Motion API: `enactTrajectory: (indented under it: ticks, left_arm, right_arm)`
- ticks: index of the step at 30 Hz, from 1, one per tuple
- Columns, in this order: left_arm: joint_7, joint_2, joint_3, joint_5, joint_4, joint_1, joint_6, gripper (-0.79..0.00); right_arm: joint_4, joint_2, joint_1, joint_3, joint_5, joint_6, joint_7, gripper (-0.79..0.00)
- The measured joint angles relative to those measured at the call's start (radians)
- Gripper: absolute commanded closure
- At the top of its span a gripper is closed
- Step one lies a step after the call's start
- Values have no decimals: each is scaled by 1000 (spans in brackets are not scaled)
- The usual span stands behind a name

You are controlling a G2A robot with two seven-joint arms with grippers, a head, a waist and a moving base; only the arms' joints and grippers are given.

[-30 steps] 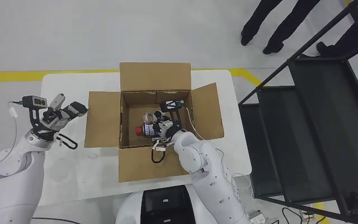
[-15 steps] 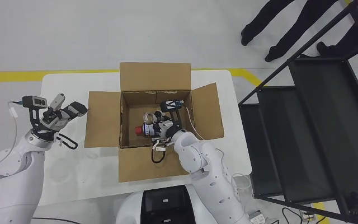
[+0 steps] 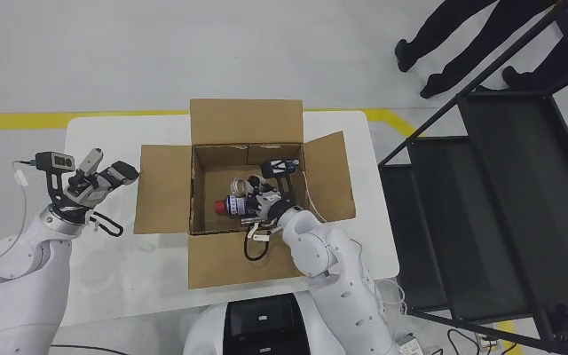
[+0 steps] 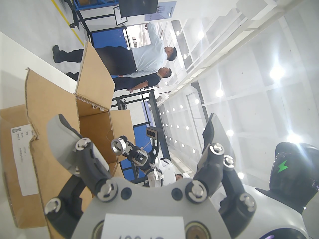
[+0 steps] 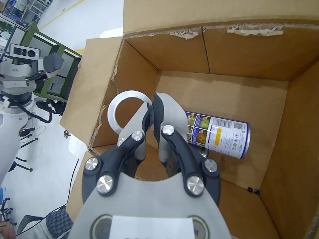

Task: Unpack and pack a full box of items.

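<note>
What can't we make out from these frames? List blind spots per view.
Right wrist view: the can's cap end is behind the right gripper.
Top view: the right gripper covers part of the box floor.
Left wrist view: the box's inside is hidden by its own wall, beyond the open left gripper.
Right wrist view: small black object on the box floor, too small to identify.
</note>
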Motion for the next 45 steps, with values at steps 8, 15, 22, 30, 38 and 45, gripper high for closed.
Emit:
enactTrajectory:
  ticks: [8,15,22,30,38,45]
  left_arm:
    - [0,0,0,0,0,0,0,-785]
    - [0,0,0,0,0,0,0,-785]
    - [0,0,0,0,0,0,0,-785]
    - [0,0,0,0,0,0,0,-785]
    - [0,0,0,0,0,0,0,-785]
    - [0,0,0,0,0,0,0,-785]
  right_arm:
    - [-272,49,-187,179,300,-234,262,0]
    - [-389,87,-307,418,633,-383,372,0]
    - [-350,108,-346,533,856,-467,372,0]
    - [-351,107,-346,531,850,-466,372,0]
    - [-355,117,-366,598,853,-454,305,0]
    - [-283,136,-400,787,899,-428,174,0]
